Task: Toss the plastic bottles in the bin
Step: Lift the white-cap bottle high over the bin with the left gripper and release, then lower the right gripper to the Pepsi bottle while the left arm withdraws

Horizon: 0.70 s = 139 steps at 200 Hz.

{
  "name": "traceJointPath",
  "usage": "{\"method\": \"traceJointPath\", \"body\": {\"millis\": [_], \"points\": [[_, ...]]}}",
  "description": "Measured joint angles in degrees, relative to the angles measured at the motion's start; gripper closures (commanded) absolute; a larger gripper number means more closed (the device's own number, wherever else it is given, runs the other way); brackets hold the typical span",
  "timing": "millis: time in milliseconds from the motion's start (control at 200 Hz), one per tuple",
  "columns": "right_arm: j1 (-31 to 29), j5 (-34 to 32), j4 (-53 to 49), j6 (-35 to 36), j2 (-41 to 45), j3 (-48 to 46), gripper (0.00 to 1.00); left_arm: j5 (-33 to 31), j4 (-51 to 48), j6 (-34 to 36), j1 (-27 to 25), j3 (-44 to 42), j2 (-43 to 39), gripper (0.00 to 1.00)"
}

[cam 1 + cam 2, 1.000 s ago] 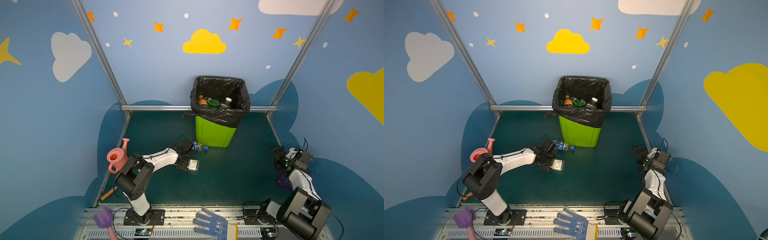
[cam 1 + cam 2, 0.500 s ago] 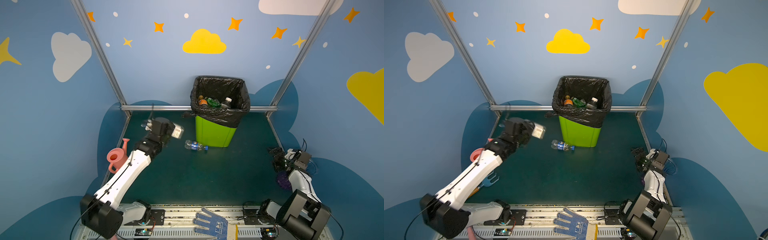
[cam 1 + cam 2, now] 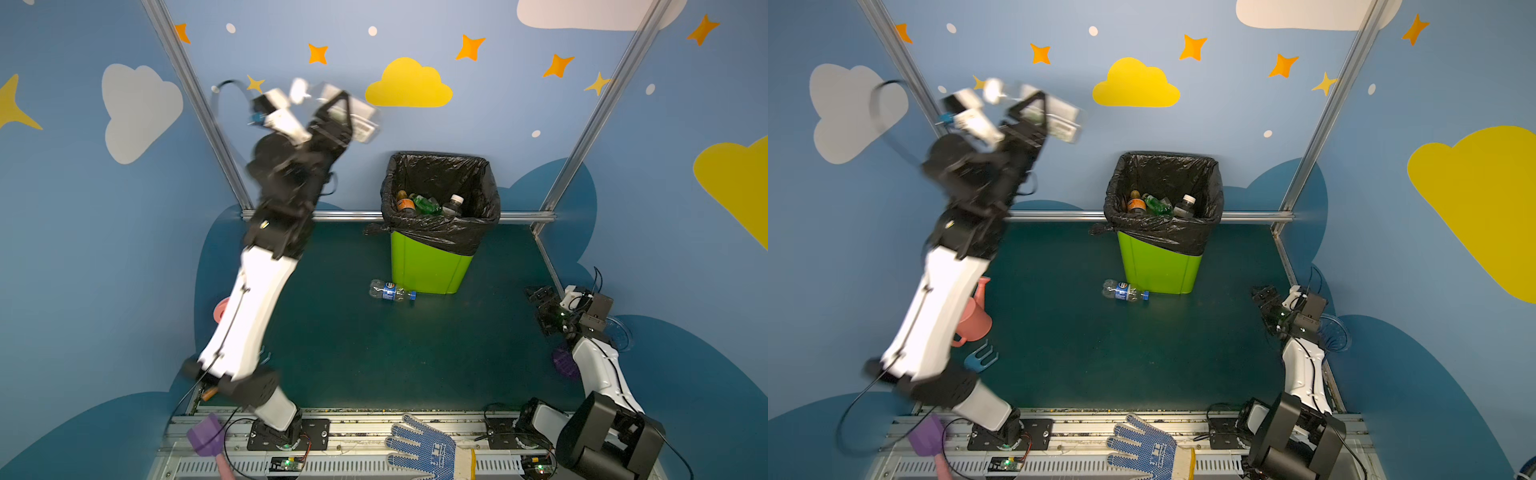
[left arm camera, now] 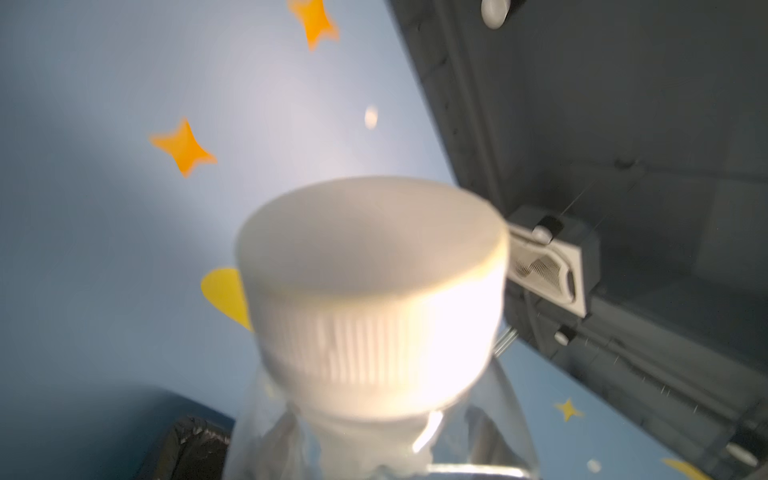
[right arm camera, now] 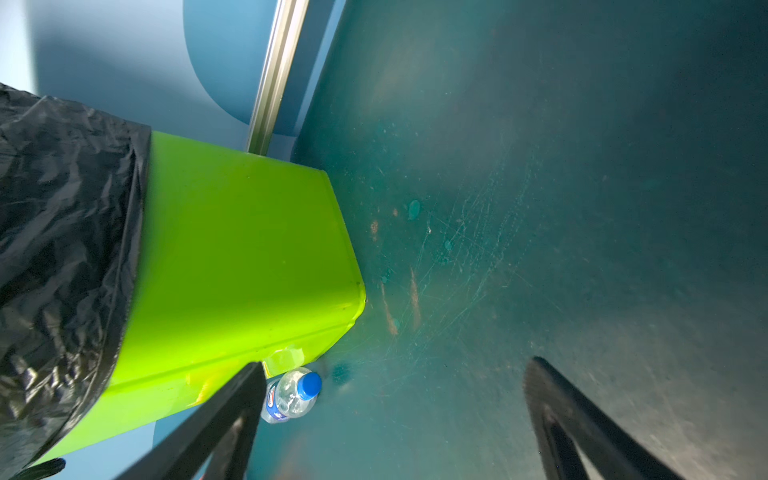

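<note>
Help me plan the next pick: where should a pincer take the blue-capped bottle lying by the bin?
Probably across the labelled middle of the blue-capped bottle, coming from above: it lies flat on its side, and the bin crowds its cap end.

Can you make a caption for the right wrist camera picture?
Open right gripper faces a blue-capped bottle lying on the teal surface beside the lime-green bin.

One bottle (image 3: 390,291) lies just before the bin (image 3: 428,272) — more bottles (image 3: 424,203), perhaps three, inside it.
</note>
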State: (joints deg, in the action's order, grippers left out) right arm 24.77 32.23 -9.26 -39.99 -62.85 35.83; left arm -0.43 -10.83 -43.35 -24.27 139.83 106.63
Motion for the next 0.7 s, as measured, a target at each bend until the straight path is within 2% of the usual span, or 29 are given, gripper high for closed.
{"method": "traceJointPath", "body": {"millis": [45, 80, 120, 145, 170, 225, 310, 521, 696], "points": [[-0.1, 0.0, -0.7, 0.2, 0.1, 0.3, 0.05, 2.2, -5.9, 0.1, -1.4, 15.2, 12.8, 0.11], [-0.2, 0.0, -1.3, 0.3, 0.3, 0.5, 0.05, 4.0, -9.4, -0.1, -2.0, 23.8, 22.1, 0.04], [-0.2, -0.1, -1.9, 0.5, 0.9, 0.6, 0.05, 5.1, -11.2, -0.4, -2.5, 23.0, 26.3, 0.00], [-0.2, -0.1, -2.3, 0.6, 1.4, 0.6, 0.04, 6.4, -11.1, -1.4, -2.9, 18.8, 26.9, 0.00], [-0.2, -0.2, -2.6, 0.6, 2.0, 0.6, 0.05, 6.1, -9.5, 0.0, -3.3, 15.3, 26.9, 0.00], [-0.2, -0.3, -3.0, 0.6, 3.6, 0.6, 0.05, 4.9, -12.3, 1.2, -4.3, 8.3, 24.4, 0.00], [-0.3, -0.7, -3.0, 0.5, 6.0, 0.6, 0.05, 3.3, -13.6, 3.7, -4.3, 5.6, 20.5, 0.00], [-1.0, -1.1, -3.0, 0.4, 6.9, 0.6, 0.05, 1.9, -11.9, 8.9, -3.9, 19.6, 13.0, 0.00], [-1.6, -1.4, -3.7, 0.6, 7.1, 0.6, 0.05, 2.4, -8.9, 9.9, -3.9, 22.7, 9.1, 0.00]]}}
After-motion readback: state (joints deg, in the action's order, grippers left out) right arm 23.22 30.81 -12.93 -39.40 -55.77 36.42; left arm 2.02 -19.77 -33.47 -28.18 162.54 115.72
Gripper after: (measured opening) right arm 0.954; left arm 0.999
